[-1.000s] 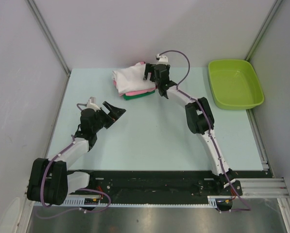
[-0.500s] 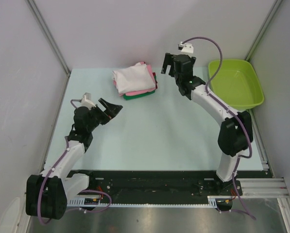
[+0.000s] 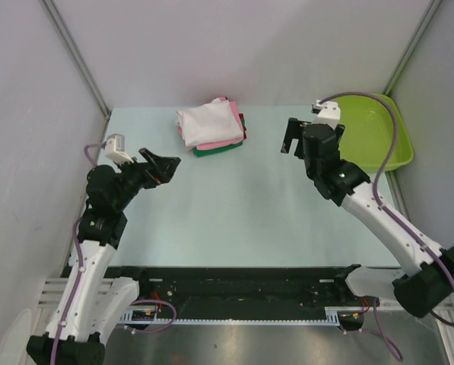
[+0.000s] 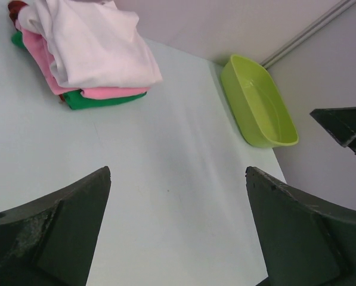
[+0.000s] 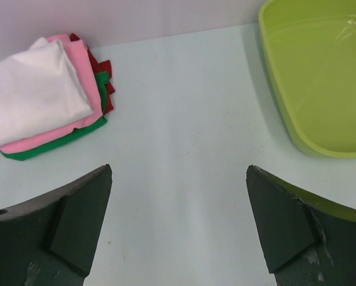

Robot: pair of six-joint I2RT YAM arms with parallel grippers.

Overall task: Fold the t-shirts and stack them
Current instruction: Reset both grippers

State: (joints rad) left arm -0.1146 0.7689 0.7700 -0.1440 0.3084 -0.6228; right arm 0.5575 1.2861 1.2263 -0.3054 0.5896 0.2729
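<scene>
Four folded t-shirts stacked (white on top).

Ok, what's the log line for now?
t-shirts: folded, stacked, white on top | left end effector: open, empty | right end effector: open, empty

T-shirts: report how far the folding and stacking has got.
Done: the white t-shirt lies folded atop the pink t-shirt, dark red t-shirt and green t-shirt, all piled near the table's far edge. In hand: nothing; the left gripper and right gripper are open, empty and clear of them. Left: apparently nothing; no loose shirt shows on the table or in the lime tub.
</scene>
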